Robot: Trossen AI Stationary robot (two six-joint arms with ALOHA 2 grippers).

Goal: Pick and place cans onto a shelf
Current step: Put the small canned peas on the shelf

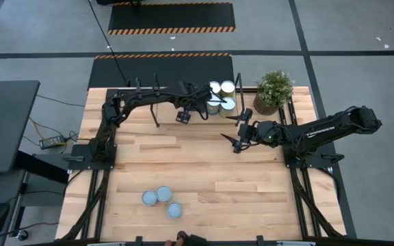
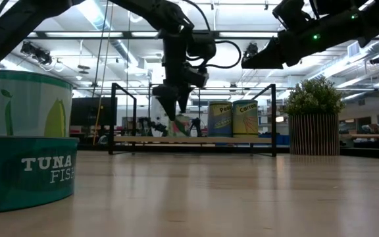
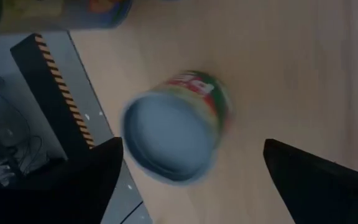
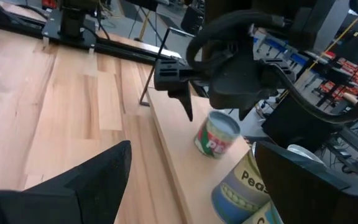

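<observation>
My left gripper (image 1: 197, 108) hangs open over the shelf (image 1: 149, 102) at the table's far edge. A can with a green and red label (image 3: 179, 127) sits upright on the shelf board (image 4: 179, 168) just below and between its fingers (image 4: 188, 109); I see no touch. It also shows in the right wrist view (image 4: 216, 137) and the low view (image 2: 183, 125). Upright cans (image 1: 221, 87) stand beside it on the shelf. Three cans (image 1: 163, 199) stand near the table's front edge. My right gripper (image 1: 237, 134) is open and empty, raised above mid-table.
A potted plant (image 1: 273, 91) stands at the far right, beside the shelf's right end. The near cans (image 2: 25, 164) fill the low view's left foreground. Bare wooden tabletop (image 1: 197, 171) lies between the shelf and the near cans.
</observation>
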